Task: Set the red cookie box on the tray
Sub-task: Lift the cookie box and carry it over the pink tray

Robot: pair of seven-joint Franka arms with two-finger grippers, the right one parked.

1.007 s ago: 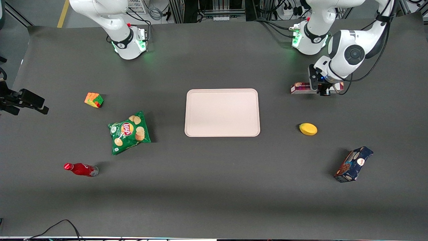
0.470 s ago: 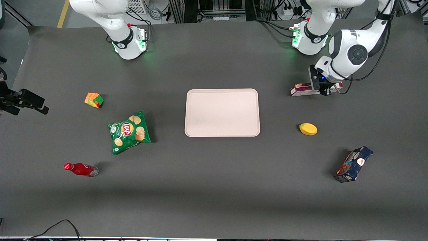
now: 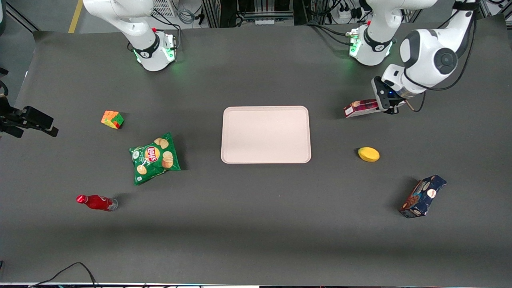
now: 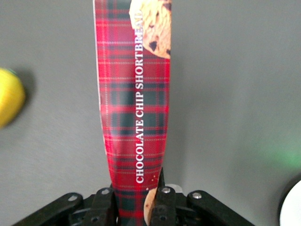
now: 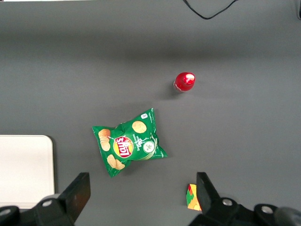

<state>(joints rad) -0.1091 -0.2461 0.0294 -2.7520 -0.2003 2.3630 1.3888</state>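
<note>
The red cookie box (image 3: 361, 108), a long slim dark red plaid carton with a white end panel, is held lifted and tilted above the table toward the working arm's end. My left gripper (image 3: 388, 107) is shut on one end of it; in the left wrist view the fingers (image 4: 162, 205) clamp the box (image 4: 134, 108) on both sides. The pale pinkish-beige tray (image 3: 266, 134) lies flat at the table's middle, apart from the box; its corner also shows in the right wrist view (image 5: 23, 169).
A yellow lemon-like object (image 3: 368, 154) and a dark blue cookie box (image 3: 423, 196) lie nearer the front camera at the working arm's end. A green chip bag (image 3: 155, 157), a colour cube (image 3: 112, 119) and a red bottle (image 3: 96, 202) lie toward the parked arm's end.
The gripper has risen with the red cookie box; the box has come off the table and its free end now tilts and sits slightly closer to the tray.
</note>
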